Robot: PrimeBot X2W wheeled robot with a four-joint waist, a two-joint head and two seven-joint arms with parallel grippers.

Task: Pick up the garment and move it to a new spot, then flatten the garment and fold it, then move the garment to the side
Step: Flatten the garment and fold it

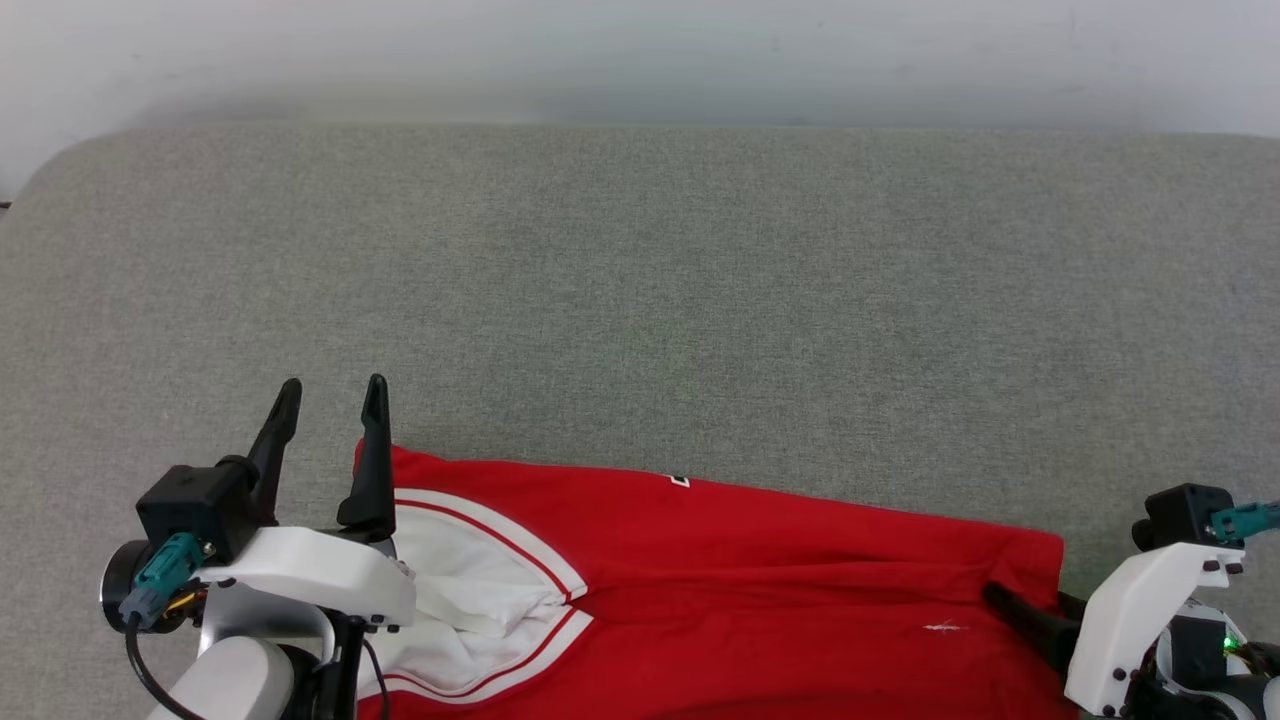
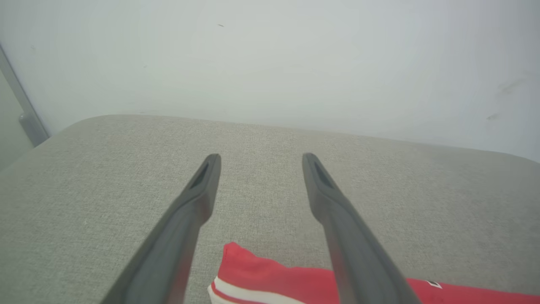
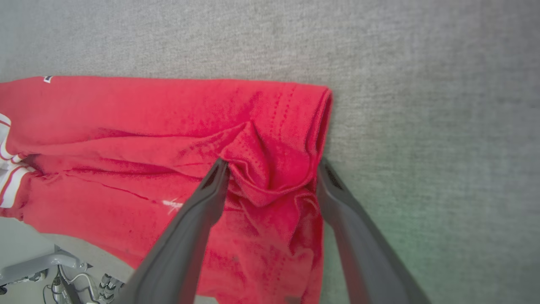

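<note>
garment (image 1: 760,590): bright red soft fabric shirt, lying lengthwise along the near side of the worktop, reaching from the left end effector across to the right one; creased in the middle, rumpled at its right end.
worktop (image 1: 640,280): wide grey woven-fabric surface with a rounded far left corner.
wall (image 1: 640,50): pale and plain, behind the worktop's far edge.
sleeve (image 1: 460,590): white creased cloth at the garment's left end, edged with white-and-red striped trim.
left end effector (image 1: 333,388): two long dark fingers spread apart with nothing between them, over the garment's far left corner.
right end effector (image 3: 273,164): fingers spread, tips on the cloth at the garment's right end, a raised fold of red fabric bunched between them.
tag (image 1: 680,481): small white mark on the garment's far edge.
</note>
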